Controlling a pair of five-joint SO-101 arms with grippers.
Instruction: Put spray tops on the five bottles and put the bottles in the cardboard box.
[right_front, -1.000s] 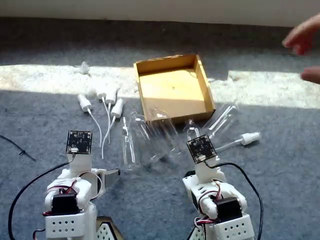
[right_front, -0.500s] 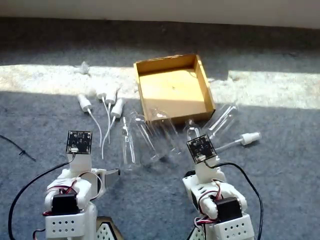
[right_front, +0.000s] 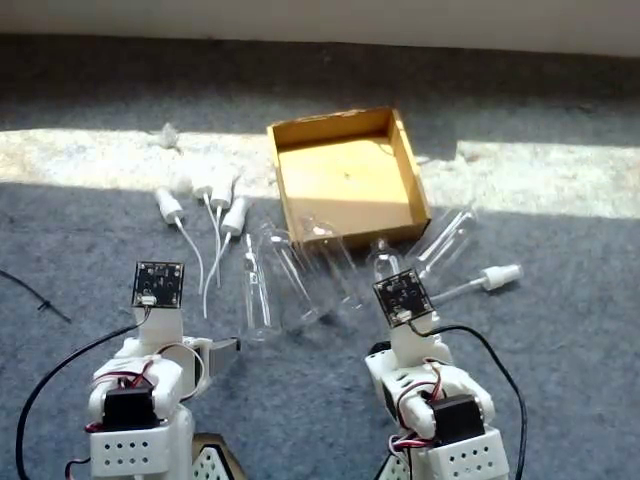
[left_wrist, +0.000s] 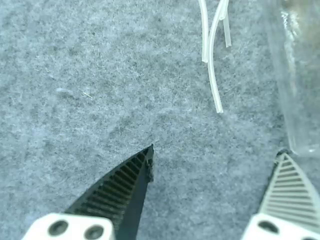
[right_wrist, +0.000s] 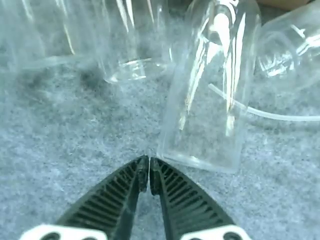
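Bottles (right_front: 262, 295) clear, lying on carpet (right_front: 560, 330) | left jaws apart | right jaws together

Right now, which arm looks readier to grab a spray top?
Probably left. The left gripper is open, with spray-top tubes lying just ahead; the right gripper is shut and faces a bottle.

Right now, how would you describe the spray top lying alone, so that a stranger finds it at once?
Find the cardboard box on the grey carpet. Beside its near right corner lies a clear bottle, and just beyond that the white spray top. The other spray tops cluster left of the box; this one lies alone on the right.
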